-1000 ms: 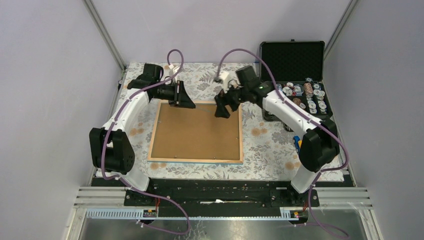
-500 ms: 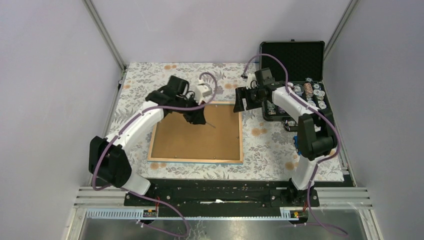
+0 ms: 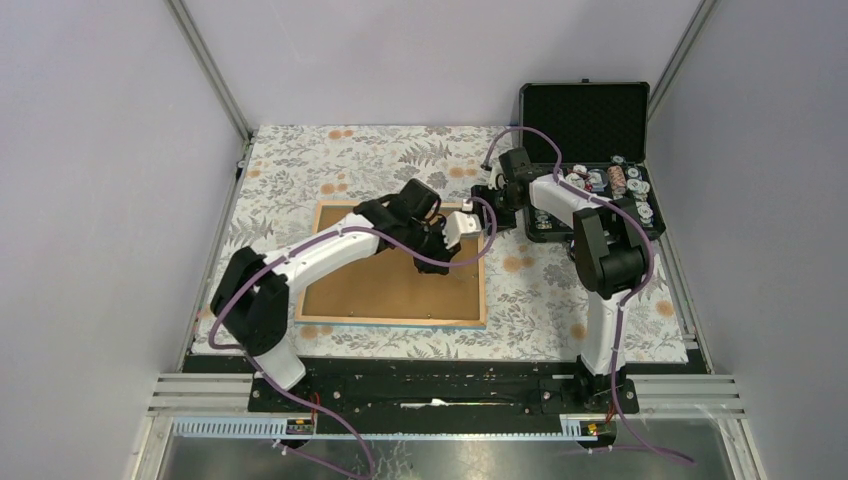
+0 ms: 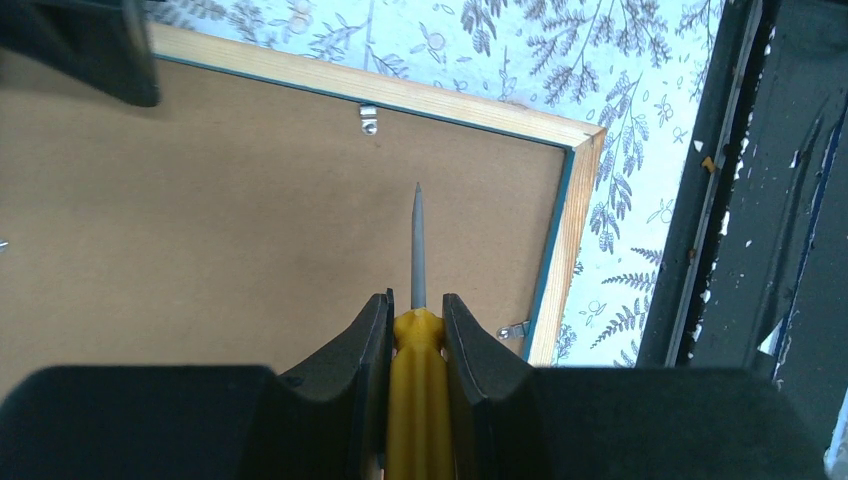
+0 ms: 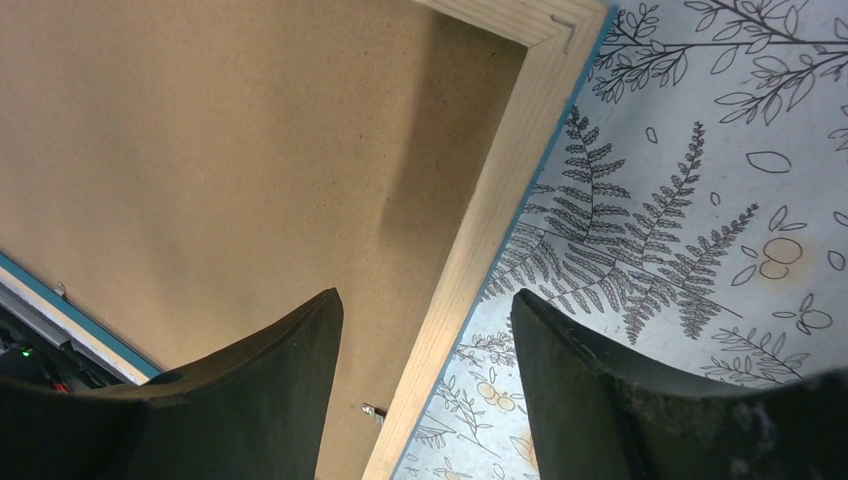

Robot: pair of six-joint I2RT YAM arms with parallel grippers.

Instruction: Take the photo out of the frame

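Top view. The frame (image 3: 390, 292) lies back-up on the flowered cloth (image 3: 300, 160) that covers the bench, brown panel showing inside a pale wood rim. The photo is hidden from me, since only the back faces up. My left arm reaches across the panel from the left, and my left hand (image 3: 455, 245) is over the far right part of the frame. My right arm is folded back on itself, with my right hand (image 3: 487, 208) at the frame's far right corner. A black case (image 3: 585, 120) stands open just beyond that corner, with round chips (image 3: 615, 190) in its lower half.

Left wrist view. My left hand is narrow, the two fingers (image 4: 365, 345) clamped on the yellow handle of a screwdriver (image 4: 415, 385). Its grey shaft points toward the frame's far rail and ends short of it. I cannot tell whether the tip touches the panel. One small metal clip (image 4: 370, 118) sits on the far rail and another (image 4: 515, 328) on the right rail, just beside my right finger. Past the rim is a strip of cloth, then the scuffed black edge of the bench.

Right wrist view. My right hand is wide and holds nothing. Its fingers (image 5: 270, 390) straddle the wood rim, one over the panel and one over the cloth. I cannot tell whether they touch anything.
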